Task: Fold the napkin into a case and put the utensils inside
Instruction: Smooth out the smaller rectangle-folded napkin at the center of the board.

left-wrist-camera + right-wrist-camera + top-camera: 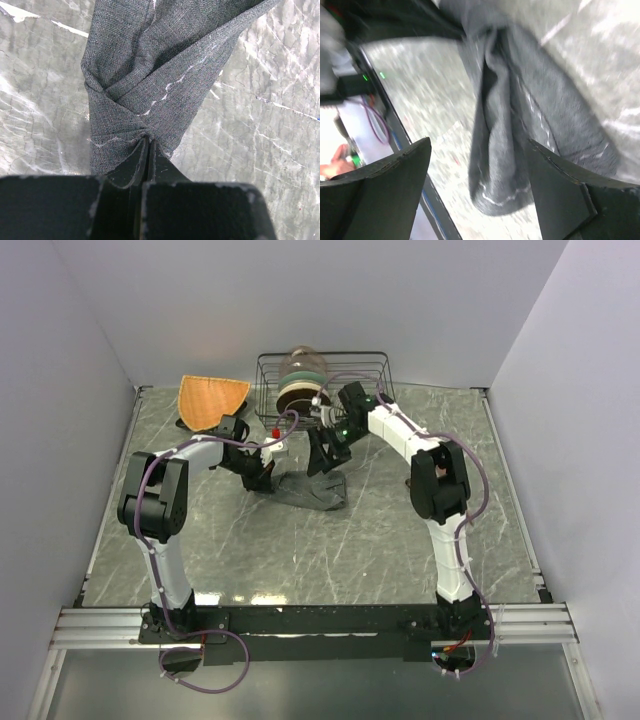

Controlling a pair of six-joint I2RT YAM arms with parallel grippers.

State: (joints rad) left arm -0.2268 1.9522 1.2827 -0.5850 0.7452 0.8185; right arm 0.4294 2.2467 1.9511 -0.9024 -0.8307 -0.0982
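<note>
The dark grey napkin (315,490) lies bunched and crumpled on the marble table, in front of the wire rack. My left gripper (262,476) is shut on the napkin's left end; in the left wrist view the cloth (150,75) twists away from the closed fingertips (148,145). My right gripper (325,458) is open above the napkin's right part; in the right wrist view a fold of cloth (520,145) shows between the spread fingers (555,180), and I cannot tell if it touches them. No case shape shows. The utensils are mostly hidden by my right arm.
A black wire rack (322,385) with stacked dishes stands at the back centre, just behind both grippers. An orange fan-shaped mat (210,400) lies at the back left. The white walls close in on three sides.
</note>
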